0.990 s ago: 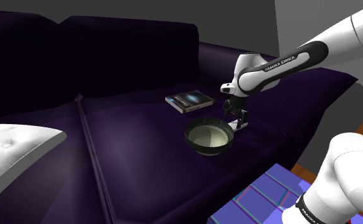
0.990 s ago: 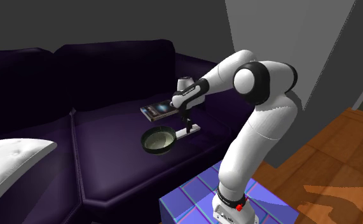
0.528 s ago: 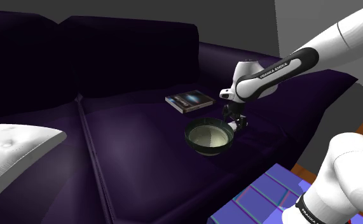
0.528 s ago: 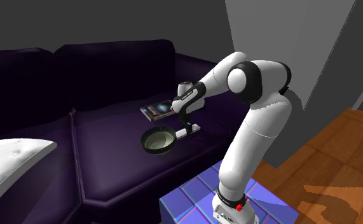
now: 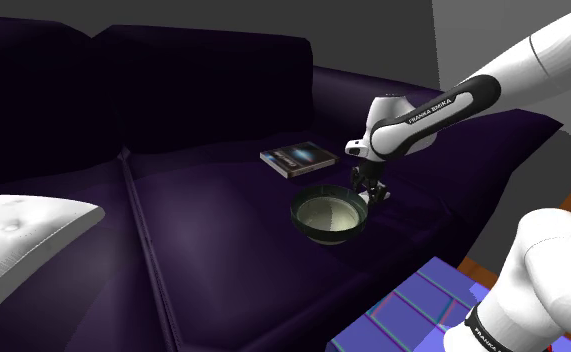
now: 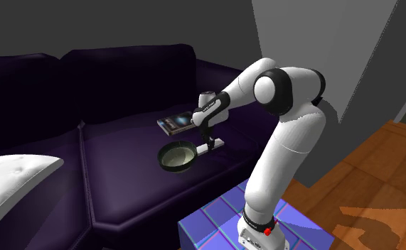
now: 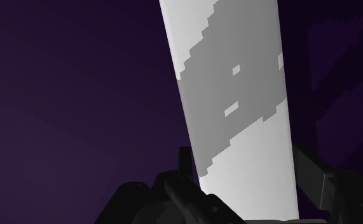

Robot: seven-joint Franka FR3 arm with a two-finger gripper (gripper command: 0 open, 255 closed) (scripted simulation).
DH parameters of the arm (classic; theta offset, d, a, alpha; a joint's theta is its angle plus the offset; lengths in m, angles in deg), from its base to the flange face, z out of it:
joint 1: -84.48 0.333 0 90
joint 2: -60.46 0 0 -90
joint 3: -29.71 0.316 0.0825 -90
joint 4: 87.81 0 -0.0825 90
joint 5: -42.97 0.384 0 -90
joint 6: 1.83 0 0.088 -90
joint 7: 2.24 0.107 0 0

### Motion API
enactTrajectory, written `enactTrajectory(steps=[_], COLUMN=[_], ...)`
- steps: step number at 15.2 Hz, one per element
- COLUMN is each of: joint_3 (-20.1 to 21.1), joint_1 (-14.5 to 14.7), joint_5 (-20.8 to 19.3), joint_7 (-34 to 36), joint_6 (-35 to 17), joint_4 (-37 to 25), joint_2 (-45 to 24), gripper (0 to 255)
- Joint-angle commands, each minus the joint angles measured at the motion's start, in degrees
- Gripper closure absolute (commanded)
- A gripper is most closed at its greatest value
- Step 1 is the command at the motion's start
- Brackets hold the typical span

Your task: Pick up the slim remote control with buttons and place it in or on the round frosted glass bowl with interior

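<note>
Living room of a home: dark purple sofa with white cushion, wooden floor, grey walls.

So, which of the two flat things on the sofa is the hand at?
The slim white-and-grey remote, beside the bowl; the dark book-like one lies apart from the hand.

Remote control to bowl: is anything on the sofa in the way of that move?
Nothing visible stands in the way. The remote control lies on the sofa seat close beside the bowl, with the gripper down at it. The book sits farther back, off that line.
</note>
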Motion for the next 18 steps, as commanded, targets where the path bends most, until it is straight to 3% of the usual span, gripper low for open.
enactTrajectory(steps=[1, 8, 18], joint_3=[0.0, 0.0, 1.7], joint_1=[0.0, 0.0, -0.7], joint_5=[0.0, 0.0, -2.1], joint_7=[0.0, 0.0, 1.9], joint_6=[0.0, 0.0, 9.0], joint_4=[0.0, 0.0, -3.5], joint_2=[0.0, 0.0, 5.8], gripper=[255, 255, 255])
